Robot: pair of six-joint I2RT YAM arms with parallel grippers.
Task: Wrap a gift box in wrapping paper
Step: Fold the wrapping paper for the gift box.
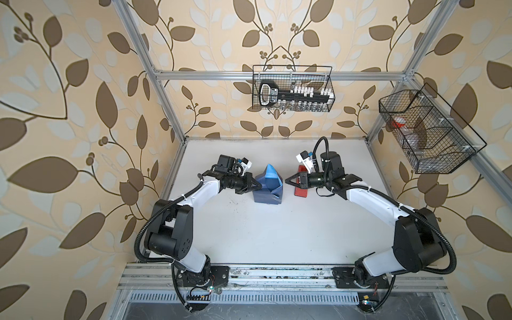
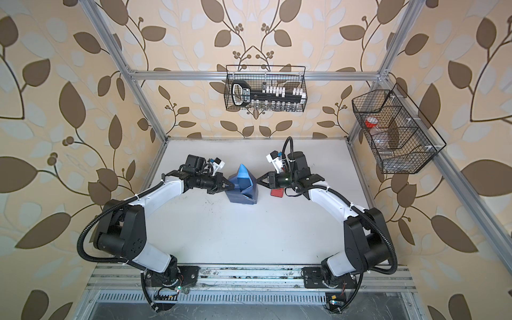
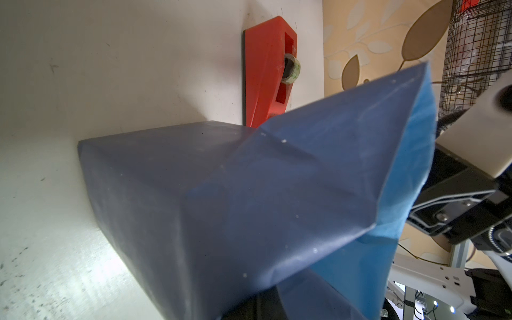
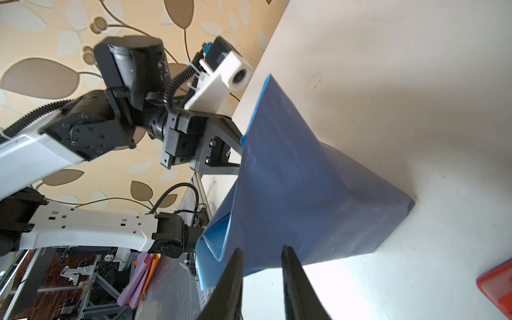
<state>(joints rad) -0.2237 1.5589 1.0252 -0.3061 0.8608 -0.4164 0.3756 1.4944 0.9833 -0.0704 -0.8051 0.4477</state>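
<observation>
The wrapping paper, slate-blue outside and sky-blue inside, is folded round the gift box, which it hides. A pointed sky-blue flap stands up on the far side. My left gripper is shut on the paper's left edge. In the left wrist view the paper fills the middle of the frame and covers the jaws. My right gripper hovers just right of the parcel, its fingers a little apart with nothing between them. It is close to the paper without touching it.
A red tape dispenser lies on the white table under my right wrist. One wire basket hangs on the back rail and another on the right frame.
</observation>
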